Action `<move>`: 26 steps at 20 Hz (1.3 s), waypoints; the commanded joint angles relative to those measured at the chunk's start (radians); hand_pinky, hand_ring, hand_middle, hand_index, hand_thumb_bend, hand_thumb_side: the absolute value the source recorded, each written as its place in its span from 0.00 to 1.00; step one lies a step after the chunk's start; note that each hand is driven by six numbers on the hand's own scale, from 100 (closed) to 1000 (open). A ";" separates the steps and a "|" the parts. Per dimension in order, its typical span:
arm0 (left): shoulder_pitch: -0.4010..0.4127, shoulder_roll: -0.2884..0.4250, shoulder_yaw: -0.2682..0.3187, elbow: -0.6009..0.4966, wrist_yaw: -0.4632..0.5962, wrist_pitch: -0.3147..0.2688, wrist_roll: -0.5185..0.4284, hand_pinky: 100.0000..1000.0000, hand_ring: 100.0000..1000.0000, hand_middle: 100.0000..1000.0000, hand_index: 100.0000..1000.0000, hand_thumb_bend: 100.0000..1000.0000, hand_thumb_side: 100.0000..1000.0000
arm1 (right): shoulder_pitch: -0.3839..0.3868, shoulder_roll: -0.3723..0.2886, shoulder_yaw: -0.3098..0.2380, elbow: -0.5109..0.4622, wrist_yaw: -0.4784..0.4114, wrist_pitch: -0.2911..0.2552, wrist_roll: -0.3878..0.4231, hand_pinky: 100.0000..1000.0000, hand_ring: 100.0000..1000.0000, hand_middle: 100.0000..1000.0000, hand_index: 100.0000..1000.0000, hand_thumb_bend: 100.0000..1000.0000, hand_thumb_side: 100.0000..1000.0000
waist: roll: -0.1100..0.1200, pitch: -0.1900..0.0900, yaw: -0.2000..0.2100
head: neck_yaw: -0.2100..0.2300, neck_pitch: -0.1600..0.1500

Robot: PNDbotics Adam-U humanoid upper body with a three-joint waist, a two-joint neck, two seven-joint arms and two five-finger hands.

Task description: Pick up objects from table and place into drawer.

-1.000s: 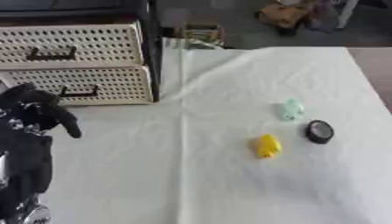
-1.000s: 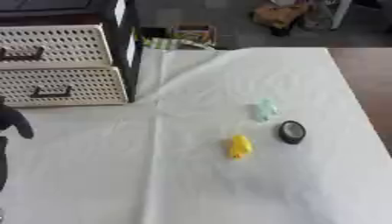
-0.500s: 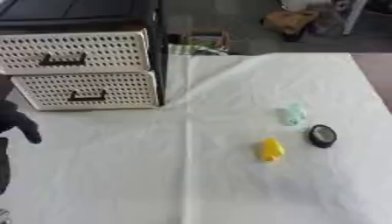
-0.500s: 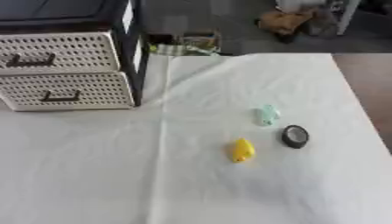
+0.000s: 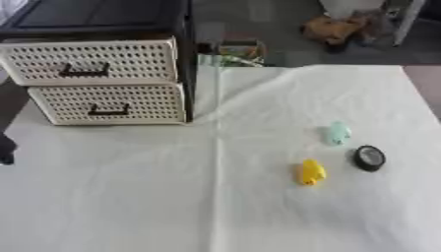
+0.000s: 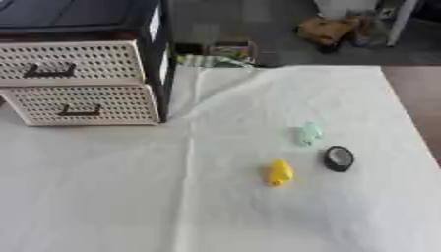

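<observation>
Drawer unit (image 5: pixel 103 78) at 10 o'clock on tabletop (image 5: pixel 129 197), both drawers closed, handles facing robot; upper drawer (image 5: pixel 90 61), lower drawer (image 5: pixel 108 103)

Three objects clustered at 3 o'clock, near one another but apart: yellow item (image 5: pixel 311 172), pale green item (image 5: pixel 337 133), black round item (image 5: pixel 369 158). None in drawer; judged placed within right-arm reach

Left hand (image 5: pixel 6 149): dark sliver at 9 o'clock edge, finger state cannot tell, nothing visibly held. Right hand out of view

Judgement: drawer needs opening first; task unstarted
</observation>
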 commanded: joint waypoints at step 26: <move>-0.177 0.443 0.026 -0.014 -0.216 0.450 -0.335 0.17 0.39 0.51 0.92 0.01 0.34 | 0.005 -0.049 0.001 -0.017 0.026 -0.005 0.001 0.71 0.65 0.36 0.80 0.28 1.00 | 0.009 -0.004 -0.016 | -0.003 -0.027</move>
